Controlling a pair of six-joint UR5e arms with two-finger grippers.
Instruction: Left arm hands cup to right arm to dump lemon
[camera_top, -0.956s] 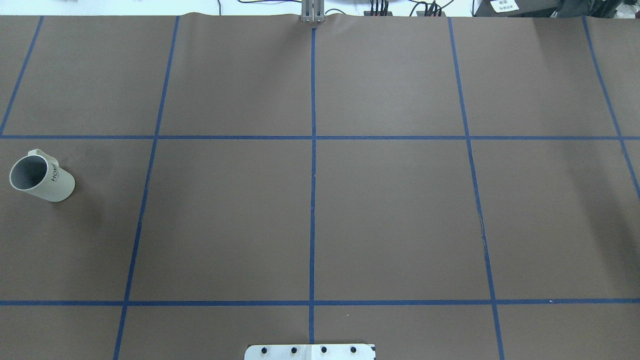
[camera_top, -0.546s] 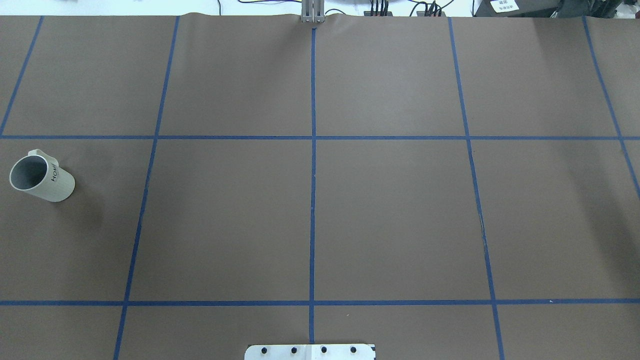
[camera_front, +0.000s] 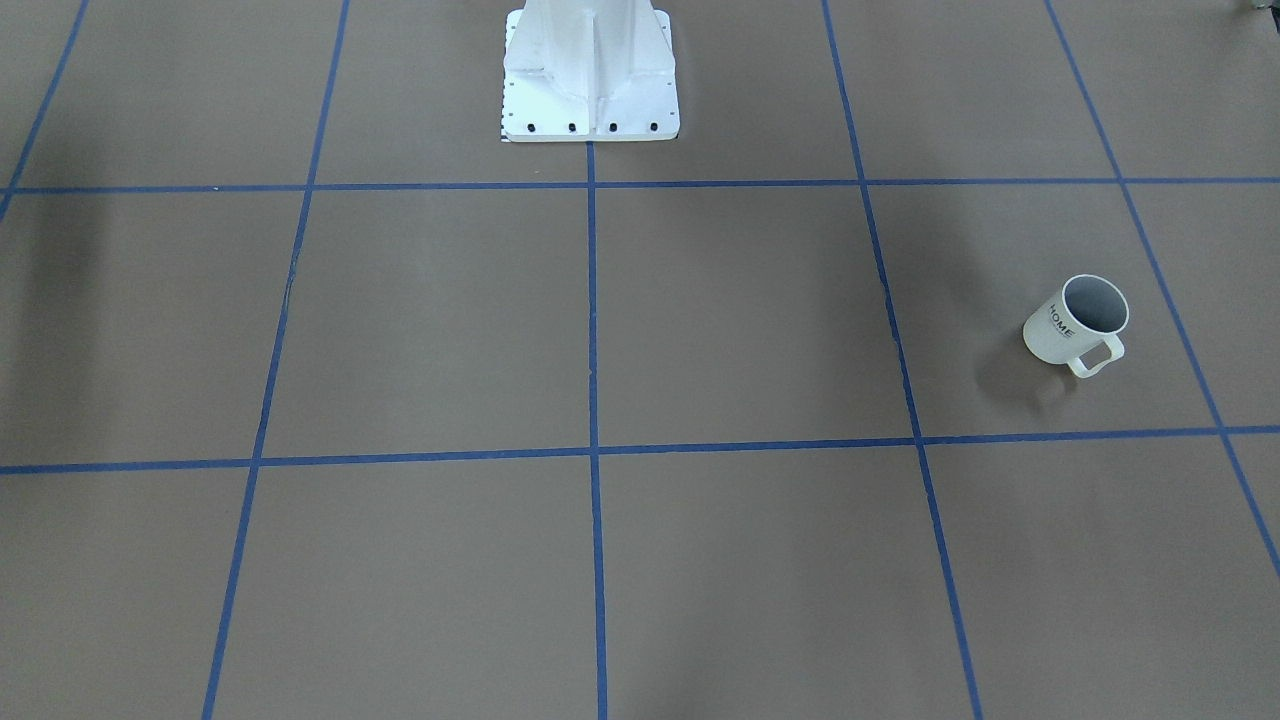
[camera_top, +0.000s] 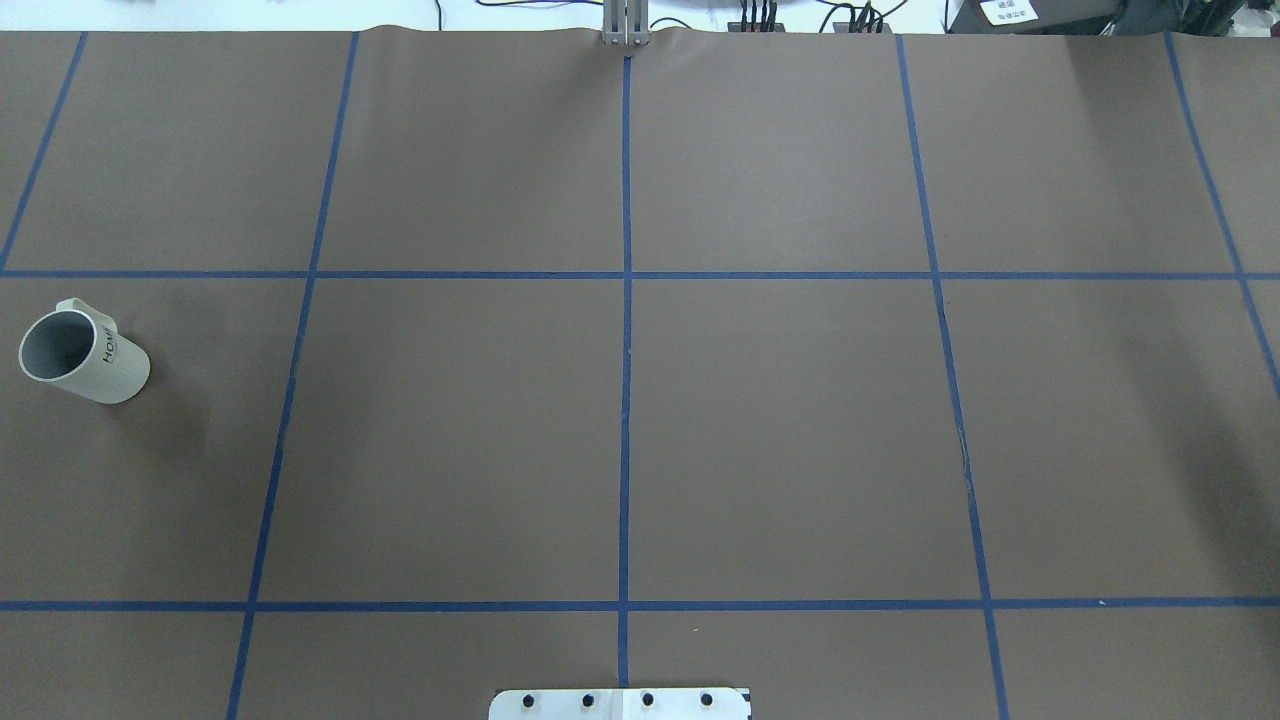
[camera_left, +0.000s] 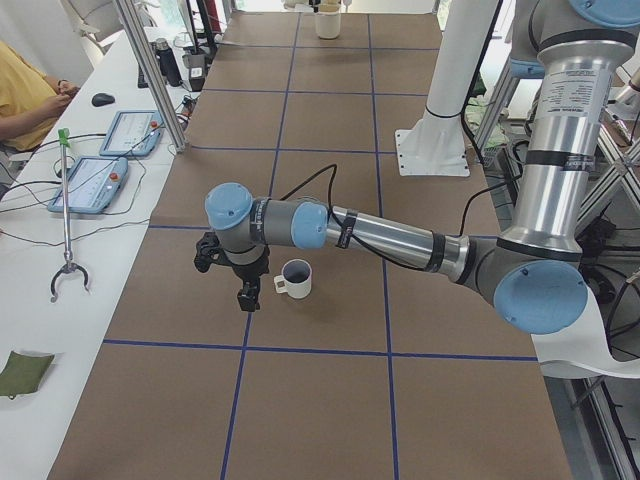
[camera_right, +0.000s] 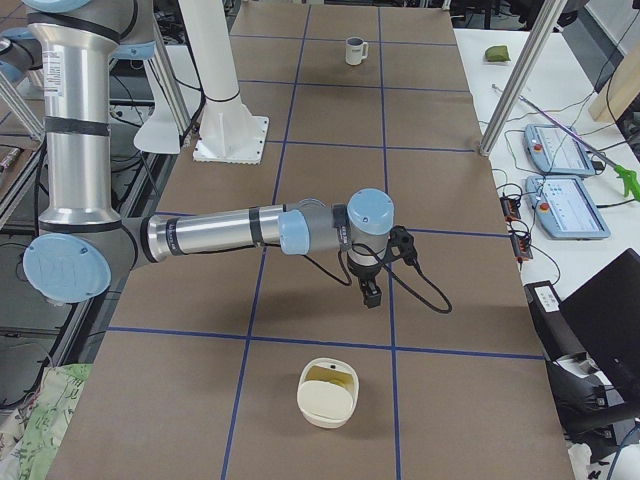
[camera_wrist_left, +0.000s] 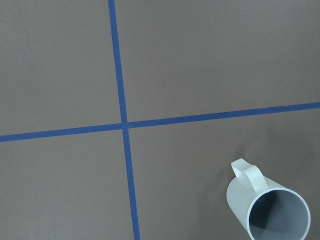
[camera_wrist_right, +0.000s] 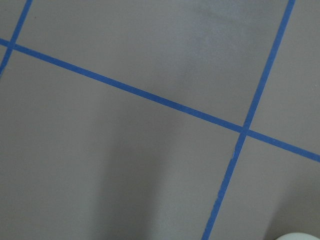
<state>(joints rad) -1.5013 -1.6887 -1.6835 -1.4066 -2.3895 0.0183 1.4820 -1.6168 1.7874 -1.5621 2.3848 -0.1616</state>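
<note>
While outstretched, left claw (camera_left: 248, 300) downturned near cup (camera_left: 297, 279)

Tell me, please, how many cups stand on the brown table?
1. The cup stands upright near the end of the table on the robot's left, beside the left gripper, not held. The cream container at the opposite end is not counted.

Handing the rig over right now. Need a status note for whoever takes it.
Left gripper: hovers beside the cup, apart from it; open or shut cannot be told.
Right gripper: hovers over the table, nothing seen in it; open or shut cannot be told.
Cup: upright on the table, on the robot's left side. Lemon: seen in no view.
Done: nothing yet.
Left: grasp cup, hand it to the right arm, dump.
</note>
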